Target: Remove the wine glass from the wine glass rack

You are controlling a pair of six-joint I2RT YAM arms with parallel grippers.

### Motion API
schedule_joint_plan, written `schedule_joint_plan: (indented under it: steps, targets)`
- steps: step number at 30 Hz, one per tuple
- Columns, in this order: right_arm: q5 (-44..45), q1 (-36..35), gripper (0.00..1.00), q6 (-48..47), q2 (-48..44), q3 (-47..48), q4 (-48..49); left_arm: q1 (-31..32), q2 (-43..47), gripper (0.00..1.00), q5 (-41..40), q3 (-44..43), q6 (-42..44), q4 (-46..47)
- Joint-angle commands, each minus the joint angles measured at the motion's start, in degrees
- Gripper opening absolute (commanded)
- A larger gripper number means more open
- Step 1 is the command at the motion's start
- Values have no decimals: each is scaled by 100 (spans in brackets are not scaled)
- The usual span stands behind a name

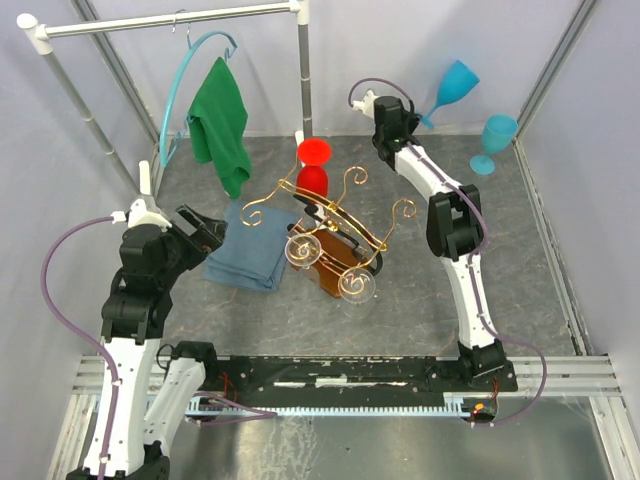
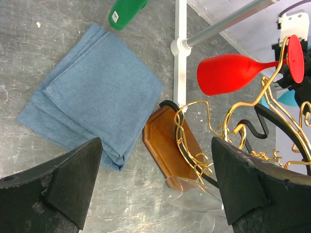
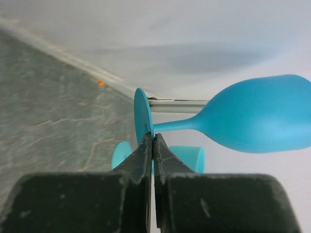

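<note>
The wine glass rack (image 1: 335, 215), gold wire on a brown wooden base, stands mid-table. A red wine glass (image 1: 313, 165) and two clear glasses (image 1: 303, 250) hang from it. My right gripper (image 1: 425, 118) is shut on the foot disc of a blue wine glass (image 1: 455, 85), held in the air at the far right, away from the rack; the right wrist view shows the pads (image 3: 146, 145) pinching the disc, bowl (image 3: 262, 114) pointing right. My left gripper (image 1: 205, 232) is open and empty left of the rack (image 2: 228, 126), its jaws wide apart over the table.
A second blue glass (image 1: 495, 143) stands at the back right. A folded blue cloth (image 1: 250, 250) lies left of the rack. A white-and-grey clothes rail (image 1: 170, 20) at the back left carries a green cloth (image 1: 222, 120) and a blue hanger (image 1: 180, 90).
</note>
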State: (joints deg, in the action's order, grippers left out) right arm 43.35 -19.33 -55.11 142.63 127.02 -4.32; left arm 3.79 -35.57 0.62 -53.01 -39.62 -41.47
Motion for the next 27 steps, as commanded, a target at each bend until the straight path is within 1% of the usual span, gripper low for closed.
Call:
schedule_joint_plan:
  steps: [1, 7, 15, 19, 23, 25, 27]
  targets:
    - [77, 183, 1, -753, -126, -21, 1542, 9, -17, 99, 125, 22, 222, 171]
    - [-133, 395, 1, -823, 35, -624, 1903, 9, -53, 99, 308, 194, 135, 292]
    - [-209, 466, 1, -825, 298, -1162, 2553, 8, -41, 99, 288, 185, 186, 280]
    - [-242, 465, 1, -781, 414, -1281, 2588, 10, -45, 99, 267, 147, 271, 242]
    - [-260, 443, 1, -758, 413, -1548, 2651, 7, -35, 99, 246, 122, 322, 176]
    - [-270, 378, 1, -791, 415, -1837, 2756, 13, -19, 99, 280, 110, 336, 164]
    - [-243, 334, 1, -809, 553, -1932, 2812, 7, -4, 99, 313, 100, 361, 155]
